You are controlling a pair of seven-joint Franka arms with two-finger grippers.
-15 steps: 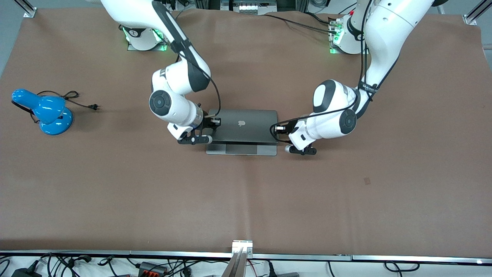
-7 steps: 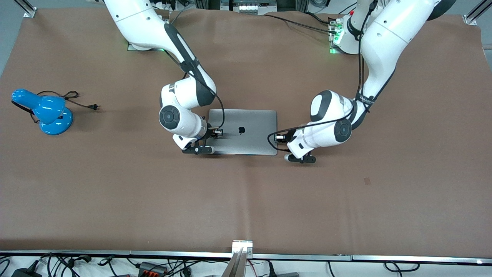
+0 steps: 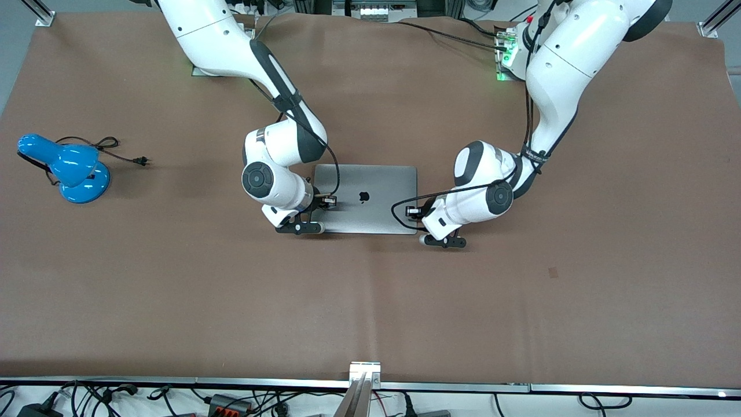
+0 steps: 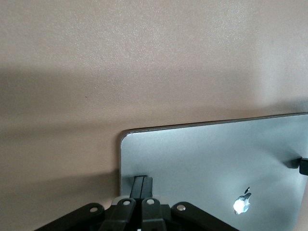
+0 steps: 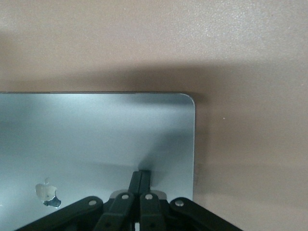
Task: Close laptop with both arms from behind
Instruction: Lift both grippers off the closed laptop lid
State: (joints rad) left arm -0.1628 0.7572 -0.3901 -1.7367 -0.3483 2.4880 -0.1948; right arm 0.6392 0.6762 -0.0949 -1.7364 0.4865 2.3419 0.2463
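Observation:
The silver-grey laptop (image 3: pixel 365 198) lies shut and flat in the middle of the brown table, its lid with the black apple logo facing up. My right gripper (image 3: pixel 317 223) is shut, with its fingertips resting on the lid near the corner toward the right arm's end, at the edge nearer to the front camera. My left gripper (image 3: pixel 415 227) is shut and rests on the lid's corner toward the left arm's end. The left wrist view shows the shut left gripper (image 4: pixel 143 182) on the lid (image 4: pixel 216 163). The right wrist view shows the shut right gripper (image 5: pixel 140 176) on the lid (image 5: pixel 96 139).
A blue desk lamp (image 3: pixel 65 168) with a black cord and plug (image 3: pixel 142 161) lies toward the right arm's end of the table. A metal rail (image 3: pixel 365 370) sits at the table's edge nearest the front camera, with cables below it.
The lid went from partly open to flat on the base. Both grippers moved down and toward the front camera with it, and the left arm then shifted slightly toward the laptop.

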